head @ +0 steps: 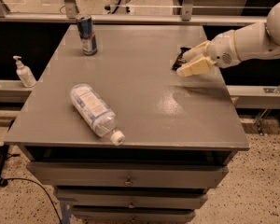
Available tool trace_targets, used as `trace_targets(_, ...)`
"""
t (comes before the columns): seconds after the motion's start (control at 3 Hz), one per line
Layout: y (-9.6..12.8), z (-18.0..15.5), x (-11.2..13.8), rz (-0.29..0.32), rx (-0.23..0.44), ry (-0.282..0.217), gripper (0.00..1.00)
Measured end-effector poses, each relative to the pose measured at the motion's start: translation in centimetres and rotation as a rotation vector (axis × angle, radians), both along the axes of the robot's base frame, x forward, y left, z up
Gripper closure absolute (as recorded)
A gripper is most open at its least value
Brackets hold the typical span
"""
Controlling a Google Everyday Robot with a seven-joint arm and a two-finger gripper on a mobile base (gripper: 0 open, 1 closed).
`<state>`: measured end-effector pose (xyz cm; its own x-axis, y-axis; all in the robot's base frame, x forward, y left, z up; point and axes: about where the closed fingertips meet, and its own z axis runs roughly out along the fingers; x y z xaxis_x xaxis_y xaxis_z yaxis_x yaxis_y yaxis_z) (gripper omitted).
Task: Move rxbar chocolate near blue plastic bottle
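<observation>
The rxbar chocolate, a small black wrapper, lies by the cream fingers of my gripper at the right side of the grey table. The gripper is open just above the tabletop, with its shadow on the surface below. The blue plastic bottle, clear with a pale label and a white cap, lies on its side at the front left of the table, well away from the gripper.
A blue-silver drink can stands at the table's back left. A small white pump bottle stands on a lower ledge to the left. Drawers run below the table's front edge. A rail runs behind the table.
</observation>
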<state>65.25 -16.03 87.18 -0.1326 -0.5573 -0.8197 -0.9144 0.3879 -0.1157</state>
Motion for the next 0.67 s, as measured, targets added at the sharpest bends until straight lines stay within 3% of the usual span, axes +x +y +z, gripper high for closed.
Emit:
trace_targets(0.33,-0.9,-0.6,2.0,-0.038,0.003,-0.028,0.0)
trace_targets(0.67,-1.3,-1.6,3.7,-0.062,0.001,-0.037,0.0)
